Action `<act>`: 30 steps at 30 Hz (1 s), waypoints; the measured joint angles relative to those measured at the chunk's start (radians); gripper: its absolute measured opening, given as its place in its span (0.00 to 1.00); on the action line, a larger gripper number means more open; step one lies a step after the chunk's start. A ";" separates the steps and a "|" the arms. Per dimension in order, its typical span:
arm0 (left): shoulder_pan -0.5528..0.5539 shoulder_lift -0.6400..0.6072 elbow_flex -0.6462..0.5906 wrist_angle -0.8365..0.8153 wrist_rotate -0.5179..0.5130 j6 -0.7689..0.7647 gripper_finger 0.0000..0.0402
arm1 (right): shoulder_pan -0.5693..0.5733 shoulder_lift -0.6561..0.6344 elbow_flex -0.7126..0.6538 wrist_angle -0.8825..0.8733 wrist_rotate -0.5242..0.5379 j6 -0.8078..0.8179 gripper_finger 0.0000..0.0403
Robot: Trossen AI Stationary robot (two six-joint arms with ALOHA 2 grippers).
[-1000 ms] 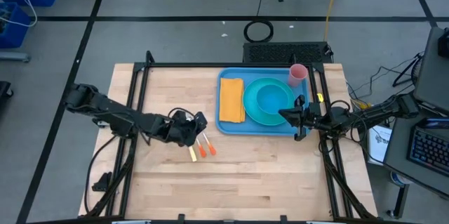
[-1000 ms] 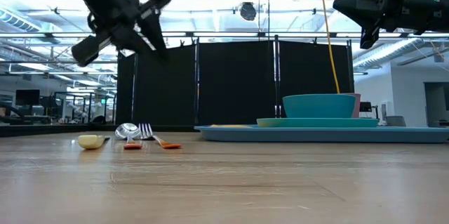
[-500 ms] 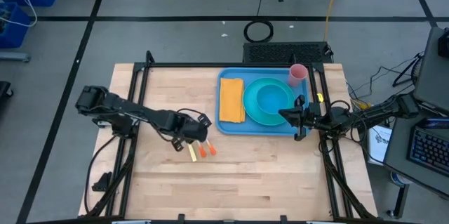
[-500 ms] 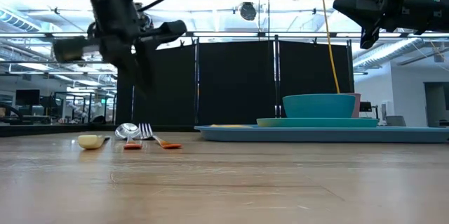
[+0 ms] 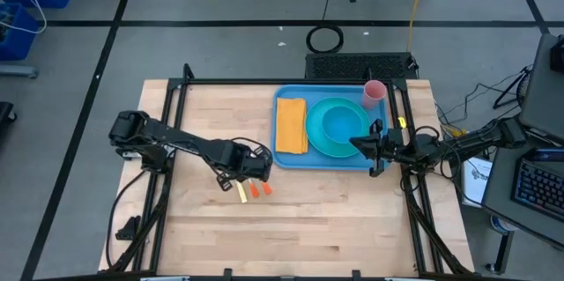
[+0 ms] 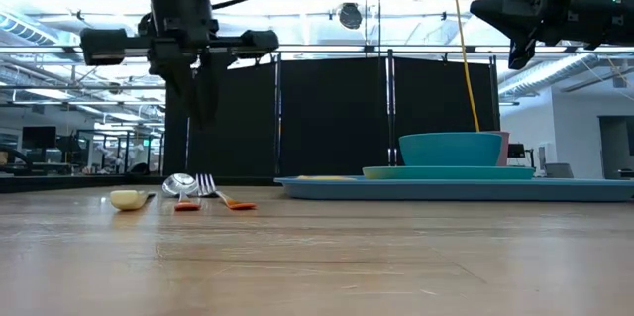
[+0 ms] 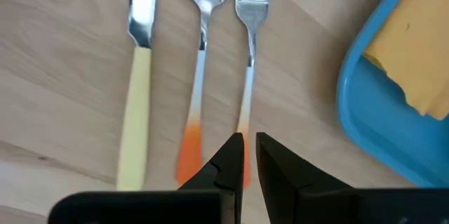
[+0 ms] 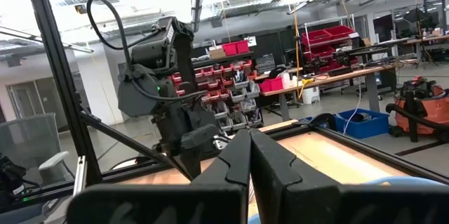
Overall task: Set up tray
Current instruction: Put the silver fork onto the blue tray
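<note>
Wooden table (image 5: 335,219), blue tray (image 5: 286,159); black partition (image 6: 337,118) behind; both fingers narrow

Cutlery (image 5: 251,188) lies left of the tray (image 5: 286,159).

Tray (image 7: 365,119) cut off at edge

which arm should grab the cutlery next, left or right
Left. The left gripper hangs directly above the fork, spoon and knife on the bare wood beside the tray, fingers nearly closed. The right gripper sits at the tray's right side, across the plate.
</note>
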 joint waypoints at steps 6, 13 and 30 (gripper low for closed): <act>0.027 0.017 -0.003 -0.001 0.037 0.018 0.10 | 0.000 0.000 0.000 0.000 0.000 0.000 0.00; 0.033 0.066 -0.005 0.010 0.040 0.035 0.10 | 0.000 0.000 0.000 -0.001 0.000 0.000 0.00; 0.057 0.073 -0.006 0.015 0.045 0.069 0.32 | 0.000 0.000 0.000 -0.001 0.000 0.000 0.00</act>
